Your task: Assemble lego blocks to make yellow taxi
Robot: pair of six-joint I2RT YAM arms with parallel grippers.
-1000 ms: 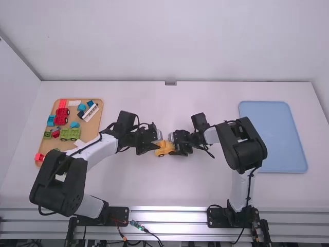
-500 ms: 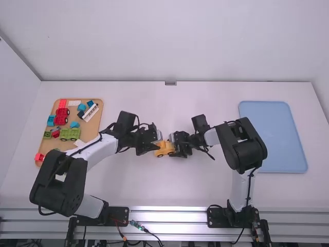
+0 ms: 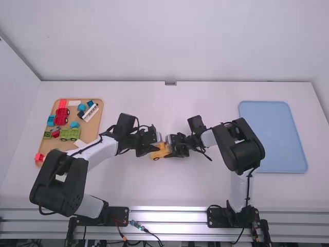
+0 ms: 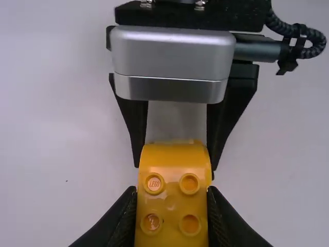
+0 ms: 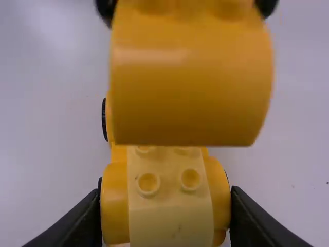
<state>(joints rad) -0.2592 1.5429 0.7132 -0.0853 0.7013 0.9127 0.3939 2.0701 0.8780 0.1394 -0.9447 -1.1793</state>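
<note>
Left hand (image 3: pixel 154 145) pinches a yellow block (image 4: pixel 172 206) above the yellow car (image 5: pixel 169 198) clamped in the right hand (image 3: pixel 171 147); brick tray (image 3: pixel 91 130) left of both, blue tray (image 3: pixel 272 136) well right.

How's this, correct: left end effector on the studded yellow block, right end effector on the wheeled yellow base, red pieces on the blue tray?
The tray is wrong: the high view shows the red pieces on the tan tray, not the blue tray. The left end effector is on the studded yellow block, the right end effector on the wheeled yellow base.
</note>
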